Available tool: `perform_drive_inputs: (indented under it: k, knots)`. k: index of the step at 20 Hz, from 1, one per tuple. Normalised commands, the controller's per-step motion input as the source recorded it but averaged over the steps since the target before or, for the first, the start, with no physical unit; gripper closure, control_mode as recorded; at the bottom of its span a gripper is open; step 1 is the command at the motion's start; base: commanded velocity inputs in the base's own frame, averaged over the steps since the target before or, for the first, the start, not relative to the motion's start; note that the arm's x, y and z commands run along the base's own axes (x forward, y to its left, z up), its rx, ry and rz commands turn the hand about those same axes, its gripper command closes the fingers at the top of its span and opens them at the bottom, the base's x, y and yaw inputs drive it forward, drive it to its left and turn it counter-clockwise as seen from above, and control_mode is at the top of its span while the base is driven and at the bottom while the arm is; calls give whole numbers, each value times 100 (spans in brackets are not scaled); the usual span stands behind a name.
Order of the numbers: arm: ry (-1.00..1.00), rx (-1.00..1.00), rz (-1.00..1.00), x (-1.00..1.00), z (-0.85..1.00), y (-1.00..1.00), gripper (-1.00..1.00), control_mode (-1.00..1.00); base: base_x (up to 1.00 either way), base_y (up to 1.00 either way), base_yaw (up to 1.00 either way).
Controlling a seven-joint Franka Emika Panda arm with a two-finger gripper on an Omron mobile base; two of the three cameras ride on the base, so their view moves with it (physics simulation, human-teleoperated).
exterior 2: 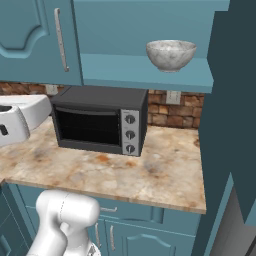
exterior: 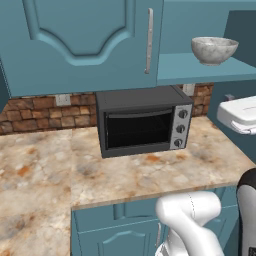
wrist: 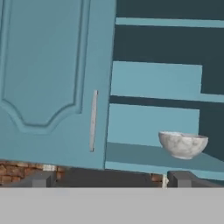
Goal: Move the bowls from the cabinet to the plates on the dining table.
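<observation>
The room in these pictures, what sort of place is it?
A kitchen, by all signs, and a computer-rendered one. A black toaster oven stands on a marbled stone counter against a brick backsplash, and above it a teal wall cabinet holds a grey-white marbled bowl on its open shelf.

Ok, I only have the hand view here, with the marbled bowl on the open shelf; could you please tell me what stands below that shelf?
Observer: A black toaster oven stands on the stone counter, under the cabinet, with its door shut.
Operator: Thank you. Does the oven sit right beneath the bowl?
Observer: Not quite. The marbled bowl sits further right on the shelf than the oven's knob side.
Operator: And what is at the right end of the shelf?
Observer: A tall teal side panel closes it off, close beside the bowl.
</observation>
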Motion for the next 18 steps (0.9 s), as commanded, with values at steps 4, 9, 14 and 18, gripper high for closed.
perform_drive_inputs:
  k: [4,9,14,18]
  knots:
    - [-14,10,11,0,7,13,-100,-100,0,0,0]
    - [-13,4,6,0,12,20,-100,-100,0,0,0]
    - [-7,0,1,4,7,27,-100,-100,0,0,0]
    - [0,0,0,18,0,11,-100,-100,0,0,0]
